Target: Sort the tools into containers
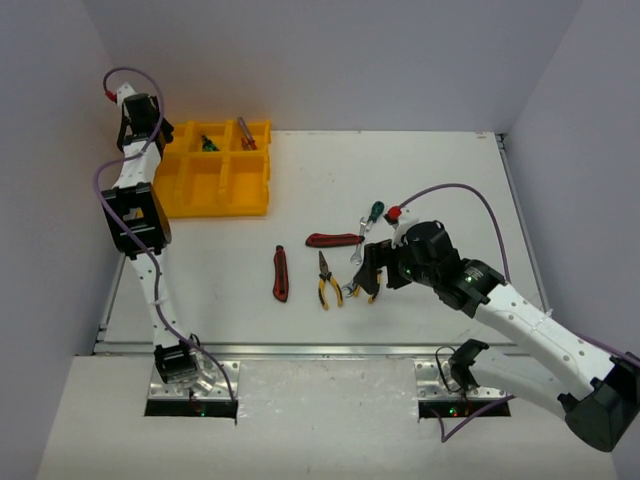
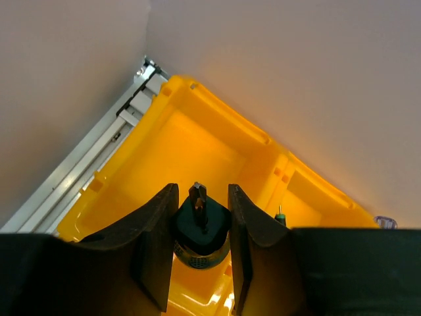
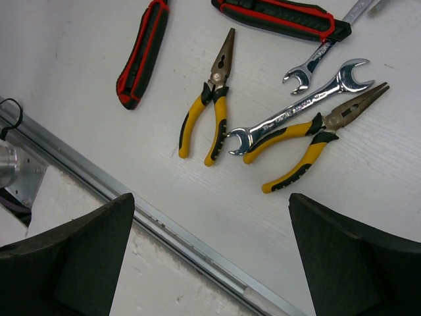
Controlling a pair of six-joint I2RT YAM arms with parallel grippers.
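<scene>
The yellow tray of containers [image 1: 243, 186] stands at the table's far left. My left gripper [image 1: 155, 135] hangs over its far-left compartment [image 2: 197, 141], shut on a black-handled screwdriver [image 2: 200, 227]. A green screwdriver [image 1: 208, 143] and a red-handled tool [image 1: 246, 135] lie in the back compartments. My right gripper [image 3: 210, 201] is wide open and empty above two yellow pliers [image 3: 207, 118] [image 3: 316, 141] and a silver wrench [image 3: 296, 108]. Nearby lie a smaller wrench [image 3: 319, 59], two red-black knives [image 1: 280, 273] [image 1: 333, 240] and a green-handled screwdriver [image 1: 372, 213].
A metal rail [image 3: 164, 227] runs along the table's near edge just below the right gripper. White walls close in the table's left, back and right sides. The tray's corner sits close to the left rail [image 2: 99, 145].
</scene>
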